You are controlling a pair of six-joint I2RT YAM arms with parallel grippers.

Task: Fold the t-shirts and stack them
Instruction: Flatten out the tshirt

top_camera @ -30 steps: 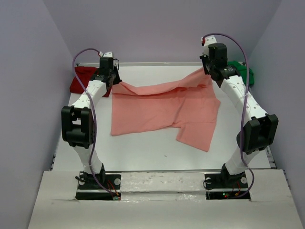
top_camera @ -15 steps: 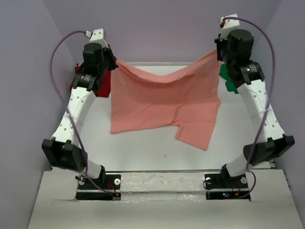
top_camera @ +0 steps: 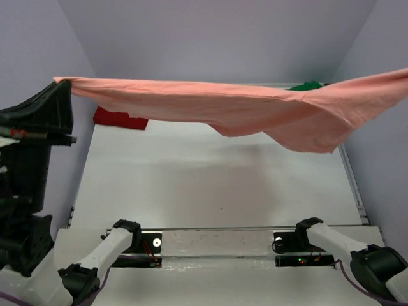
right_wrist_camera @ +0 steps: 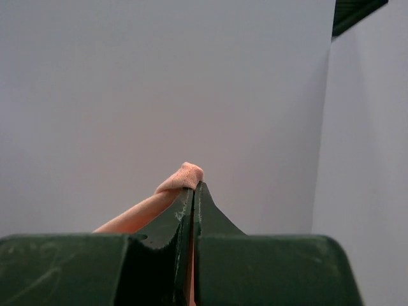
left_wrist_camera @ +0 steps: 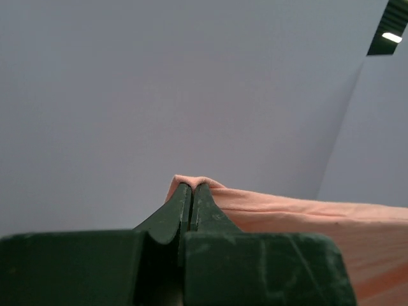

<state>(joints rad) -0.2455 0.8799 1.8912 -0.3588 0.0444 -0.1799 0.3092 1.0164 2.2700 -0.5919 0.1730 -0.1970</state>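
Holding the salmon-pink t-shirt (top_camera: pixel 255 105) stretched in the air, clear of the white table (top_camera: pixel 210 185).
Nearest, clamped tight on a bunched corner of pink cloth with the left gripper (left_wrist_camera: pixel 192 191) at the left; clamped just as tight on another pinched bit with the right gripper (right_wrist_camera: pixel 194 191) at the right. Spanning left to right between them, sagging right of centre. Farther back, lying on the table: dark red t-shirt (top_camera: pixel 115 118) far left, bright green t-shirt (top_camera: pixel 310 85) far right, mostly hidden behind the pink cloth.
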